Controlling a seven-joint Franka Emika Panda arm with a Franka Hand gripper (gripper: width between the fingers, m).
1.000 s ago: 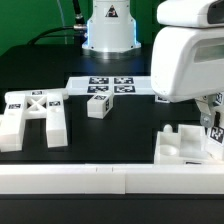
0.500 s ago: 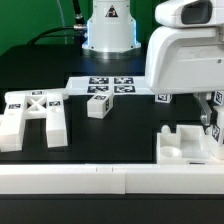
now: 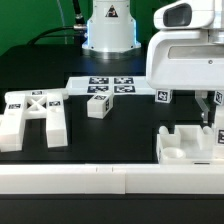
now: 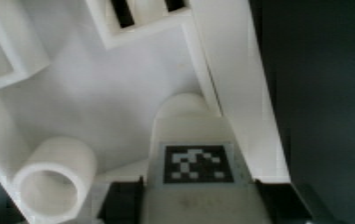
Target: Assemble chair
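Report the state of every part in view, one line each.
Claw: shut on the leg.
Leg: gripped, tag facing the wrist camera.
Seat block: resting on the table, under the claw.
X-braced frame: lying on the table, untouched.
Small block: loose by the marker board.

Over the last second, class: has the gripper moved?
Yes. The gripper, shut on a tagged leg, has turned in place, judged against the seat block below it.

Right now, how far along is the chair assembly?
Nothing looks joined yet. In hand: the hand is shut on a tagged leg, held at the seat block. Left: seating that leg, then adding the X-braced frame and the small tagged block, both lying apart on the table.
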